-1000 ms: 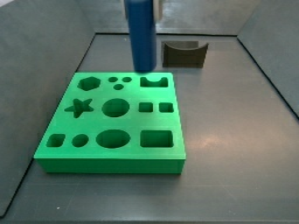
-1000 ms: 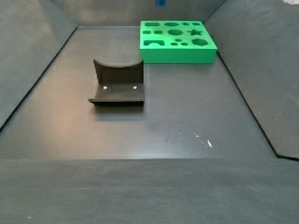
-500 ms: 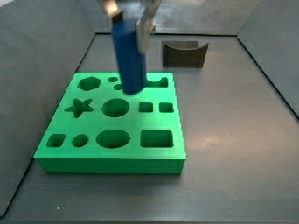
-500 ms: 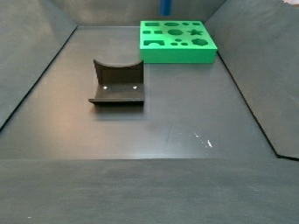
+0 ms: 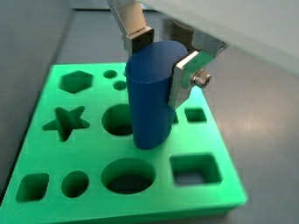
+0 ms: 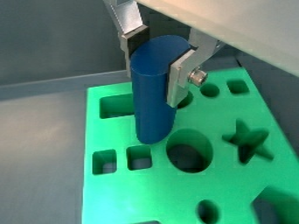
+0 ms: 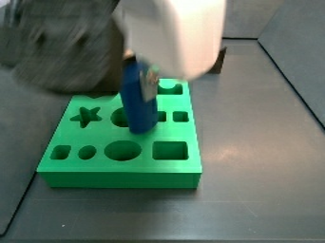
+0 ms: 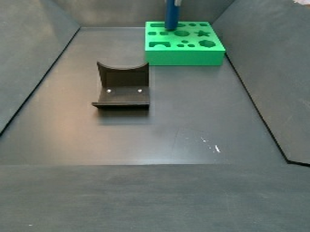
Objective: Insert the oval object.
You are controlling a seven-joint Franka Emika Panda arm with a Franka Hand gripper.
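The table [image 8: 158, 172] is seen as a dark floor, with a dark brown bracket [image 8: 121, 87] resting well apart from the green board [image 8: 184, 43] at the far end. Compared with a second ago, the arm has been brought lower and further over the board: in a side view its pale housing [image 7: 178, 33] now fills the upper frame, where only the peg was shown before.

The blue peg [image 5: 152, 92] is held upright in the pincer [image 5: 160, 63], whose silver plates are closed against its upper sides. Its lower end was above the board's back row earlier; it is now carried down over the middle of the board, close to the round hole [image 5: 121, 120] but not above the larger oval hole [image 5: 128, 176]. Whether it touches the board cannot be told. Insertion is judged not yet made; alignment with the oval hole is still required.
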